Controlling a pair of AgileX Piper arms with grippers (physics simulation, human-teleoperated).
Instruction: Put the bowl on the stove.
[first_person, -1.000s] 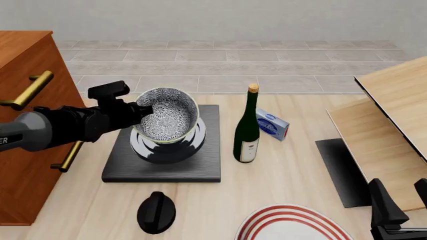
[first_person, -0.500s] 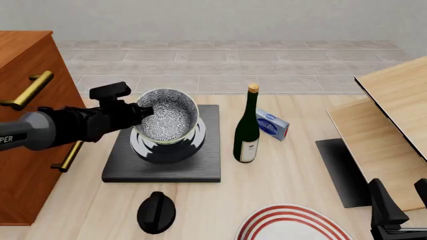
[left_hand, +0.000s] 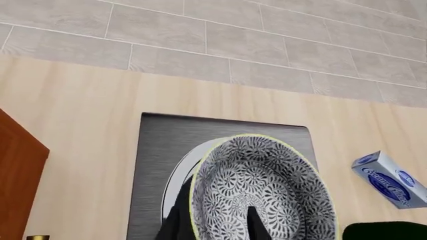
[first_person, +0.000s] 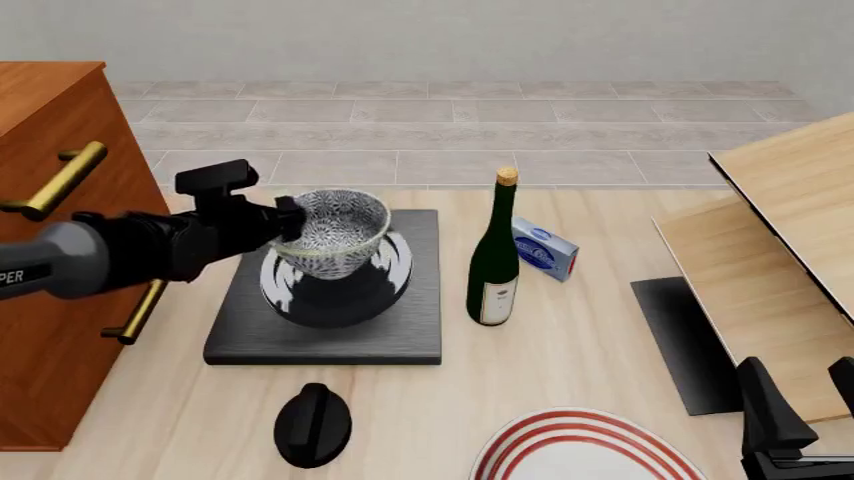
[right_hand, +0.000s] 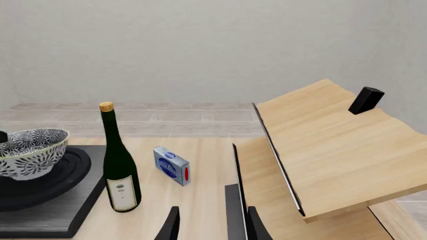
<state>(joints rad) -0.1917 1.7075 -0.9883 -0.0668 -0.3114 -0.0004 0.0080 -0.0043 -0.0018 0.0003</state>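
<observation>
The grey-and-white floral bowl (first_person: 334, 232) is tilted over the burner of the black stove (first_person: 400, 330). The right wrist view shows the bowl (right_hand: 30, 150) tilted, its right side raised. My left gripper (first_person: 286, 222) is at the bowl's left rim. In the left wrist view, the left gripper (left_hand: 217, 226) is open, one finger outside the rim of the bowl (left_hand: 267, 190) and one inside, spread wide. My right gripper (first_person: 807, 405) stays open and empty at the table's near right corner, also shown in its own view (right_hand: 212, 225).
A wine bottle (first_person: 494, 255) stands just right of the stove, with a blue box (first_person: 545, 248) behind it. A black knob (first_person: 312, 425) and a red-ringed plate (first_person: 581, 450) lie near the front. A wooden cabinet (first_person: 47, 300) stands left, a wooden rack (first_person: 787, 240) and black mat (first_person: 674, 340) right.
The bowl was tilted toward the camera in my left gripper. It has now tipped and dropped a little but is still tilted. The left arm has barely moved, and the right arm is still.
</observation>
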